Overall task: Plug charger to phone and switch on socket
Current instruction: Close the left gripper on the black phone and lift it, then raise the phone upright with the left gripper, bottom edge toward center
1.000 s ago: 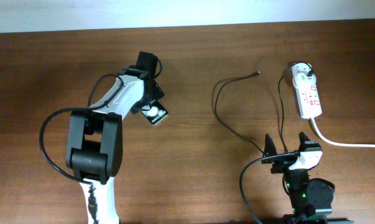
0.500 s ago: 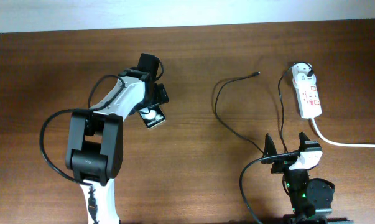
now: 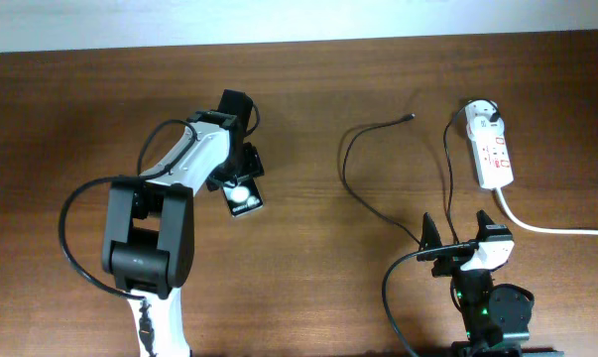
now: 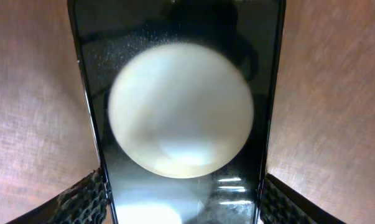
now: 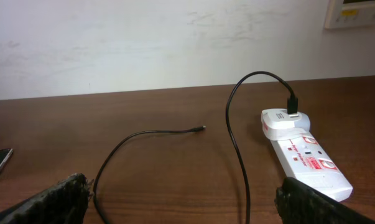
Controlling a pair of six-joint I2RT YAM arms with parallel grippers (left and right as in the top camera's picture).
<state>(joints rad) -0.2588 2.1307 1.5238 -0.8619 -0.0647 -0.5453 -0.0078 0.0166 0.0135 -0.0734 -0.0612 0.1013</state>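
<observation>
My left gripper [image 3: 236,175] is shut on the phone [image 3: 243,197], a black slab with white round patches, at the table's centre left. In the left wrist view the phone [image 4: 181,118] fills the space between the two fingers [image 4: 181,202]. The charger [image 3: 354,134] is a thin black cable looping across the right half, with its tip [image 3: 410,117] lying free on the table. It runs to a plug in the white socket [image 3: 492,149]. My right gripper [image 3: 457,230] is open and empty, near the front edge. The right wrist view shows the gripper [image 5: 181,199], the charger [image 5: 143,134] and the socket [image 5: 305,155].
The socket's thick white cord [image 3: 556,228] runs off the table's right side. A white wall [image 5: 175,43] stands behind the brown wooden table [image 3: 70,129].
My left gripper has turned and shifted the phone a little toward the front. The right arm, charger and socket have not moved.
</observation>
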